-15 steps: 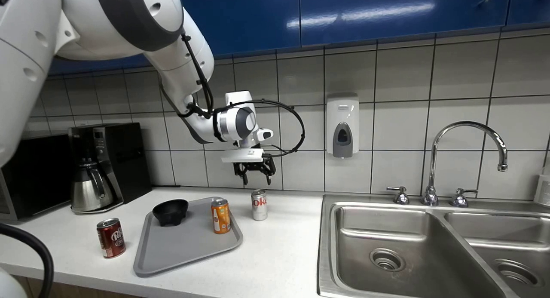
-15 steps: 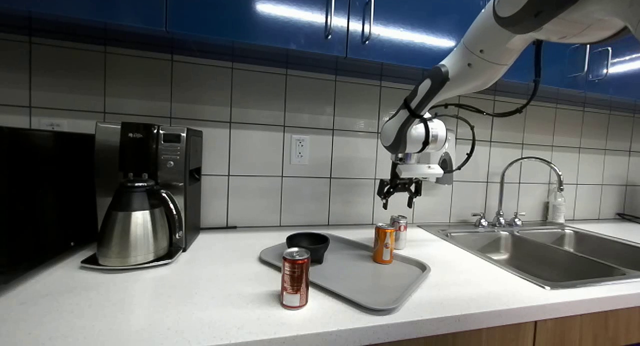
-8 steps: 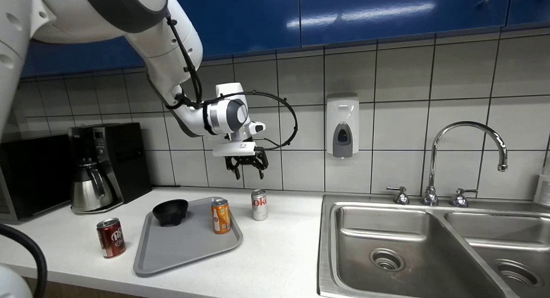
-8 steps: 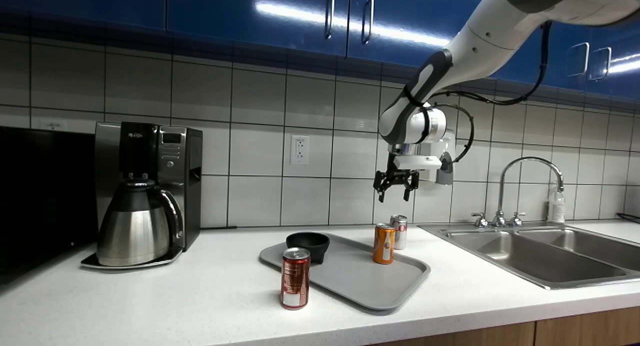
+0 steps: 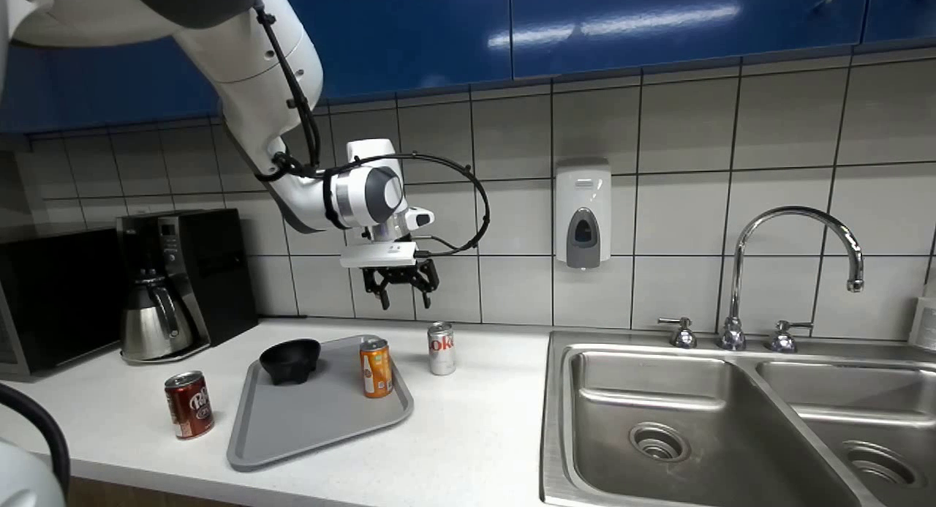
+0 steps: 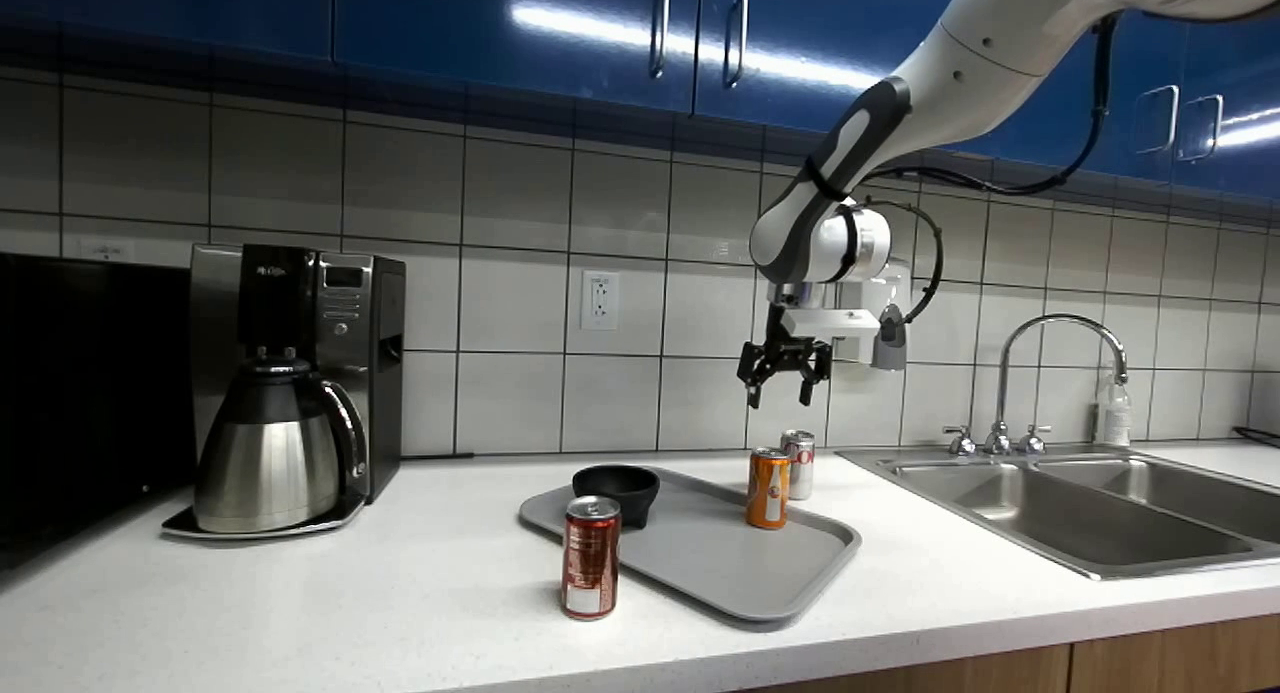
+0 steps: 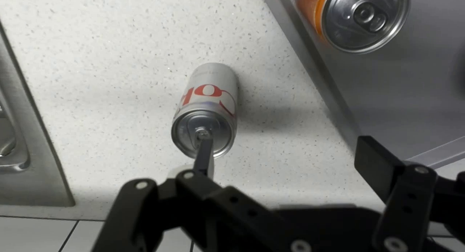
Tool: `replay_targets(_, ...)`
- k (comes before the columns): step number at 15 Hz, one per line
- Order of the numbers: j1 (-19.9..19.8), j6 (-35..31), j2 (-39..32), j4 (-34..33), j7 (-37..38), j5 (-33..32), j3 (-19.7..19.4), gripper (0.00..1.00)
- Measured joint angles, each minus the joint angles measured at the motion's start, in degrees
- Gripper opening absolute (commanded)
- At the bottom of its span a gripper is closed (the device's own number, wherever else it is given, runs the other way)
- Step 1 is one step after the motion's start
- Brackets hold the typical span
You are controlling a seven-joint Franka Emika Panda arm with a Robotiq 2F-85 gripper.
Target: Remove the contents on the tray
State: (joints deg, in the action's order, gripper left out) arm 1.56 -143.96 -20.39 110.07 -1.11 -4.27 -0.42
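Orange can point(image 5: 376, 370) is standing on that tray point(image 5: 300, 425); up there the gripper point(image 5: 406, 301) is hovering, spread wide, holding nothing.

Blue cupboards point(image 6: 450, 43), with a bright streak of light point(image 6: 620, 33) on them, hang above the pale wall tiles point(image 6: 510, 298). A shiny double sink point(image 5: 651, 379) sits in the speckled white tabletop point(image 6: 400, 593).

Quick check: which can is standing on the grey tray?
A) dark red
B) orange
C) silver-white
B: the orange can stands inside the rim of the grey tray, while the dark red can and silver-white can stand on the counter.
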Motion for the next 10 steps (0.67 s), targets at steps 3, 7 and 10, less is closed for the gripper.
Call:
replay_targets(3,0.16,-0.11,0.94,1.79,0.0,0.0,0.41,1.0)
replay_targets(7,0.74,-0.21,1.41,3.14,0.0,0.0,0.92,1.0)
replay_targets(10,1.44,-0.22,1.52,3.78,0.02,0.0,1.3,1.0)
